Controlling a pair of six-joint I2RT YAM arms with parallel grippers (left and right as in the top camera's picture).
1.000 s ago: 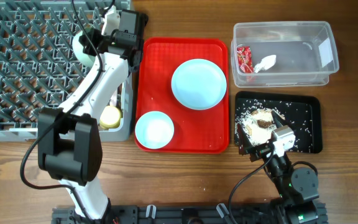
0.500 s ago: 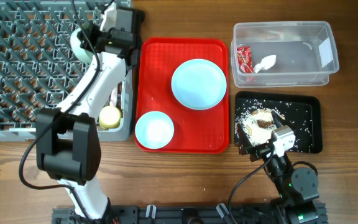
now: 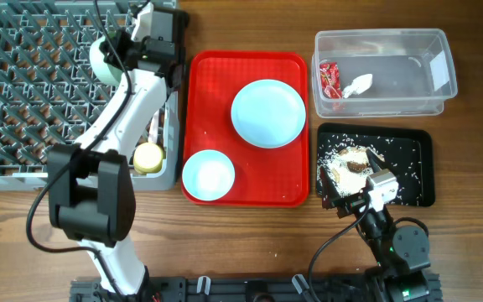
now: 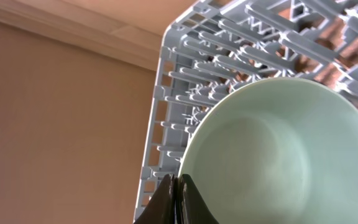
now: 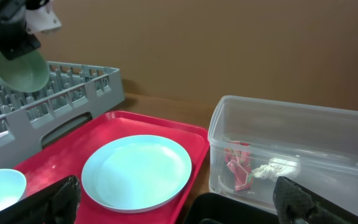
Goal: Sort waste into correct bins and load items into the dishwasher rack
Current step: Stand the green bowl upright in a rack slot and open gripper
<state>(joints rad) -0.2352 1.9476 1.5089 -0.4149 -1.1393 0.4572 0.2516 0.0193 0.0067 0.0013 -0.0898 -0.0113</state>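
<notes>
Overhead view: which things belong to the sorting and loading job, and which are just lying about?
Job: dishwasher rack, gripped bowl, plate, second bowl, yellow cup, clear tub, wrapper, napkin, black tray, food scraps.
Lying about: red serving tray, wooden table.

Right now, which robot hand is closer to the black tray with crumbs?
Right. The right gripper sits at a corner of the black tray; the left gripper is far off, holding a bowl over the dishwasher rack.
</notes>
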